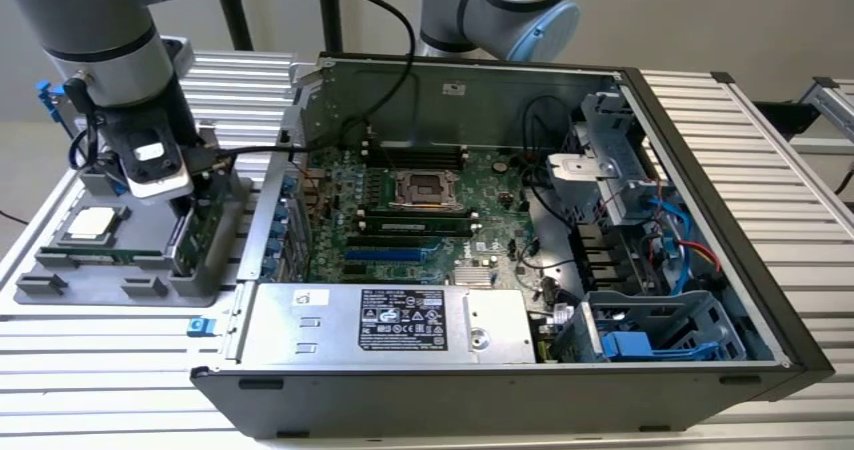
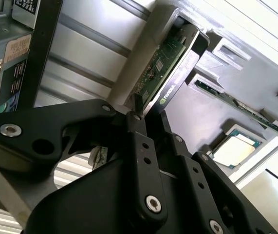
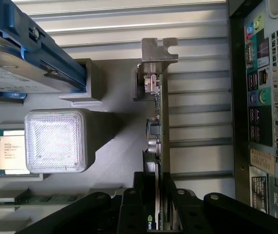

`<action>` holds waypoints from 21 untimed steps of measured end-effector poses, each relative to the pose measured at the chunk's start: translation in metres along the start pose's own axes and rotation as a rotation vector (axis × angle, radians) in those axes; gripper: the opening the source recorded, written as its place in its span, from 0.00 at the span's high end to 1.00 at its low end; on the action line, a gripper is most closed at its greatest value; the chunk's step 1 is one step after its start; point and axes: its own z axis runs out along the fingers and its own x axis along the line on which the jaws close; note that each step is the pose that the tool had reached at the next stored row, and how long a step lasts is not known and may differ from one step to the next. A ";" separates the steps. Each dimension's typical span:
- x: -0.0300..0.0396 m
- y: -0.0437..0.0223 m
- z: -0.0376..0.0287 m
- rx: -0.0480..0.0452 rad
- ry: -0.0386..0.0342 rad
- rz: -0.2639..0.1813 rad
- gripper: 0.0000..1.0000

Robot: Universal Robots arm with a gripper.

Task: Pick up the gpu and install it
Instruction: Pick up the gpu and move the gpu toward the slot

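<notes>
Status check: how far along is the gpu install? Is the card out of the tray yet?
Done: the claw is placed astride the gpu. In hand: the gpu stands on edge in the grey tray, not lifted out; it is gripped. Left: lifting and installing it. The blue expansion slots in the open computer case hold no card.
</notes>
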 end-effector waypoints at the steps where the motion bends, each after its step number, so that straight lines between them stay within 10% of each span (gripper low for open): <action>1: 0.0000 0.0000 -0.0011 0.0001 0.0001 0.000 1.00; 21: 0.0002 0.0008 -0.0165 0.0000 -0.0001 0.000 1.00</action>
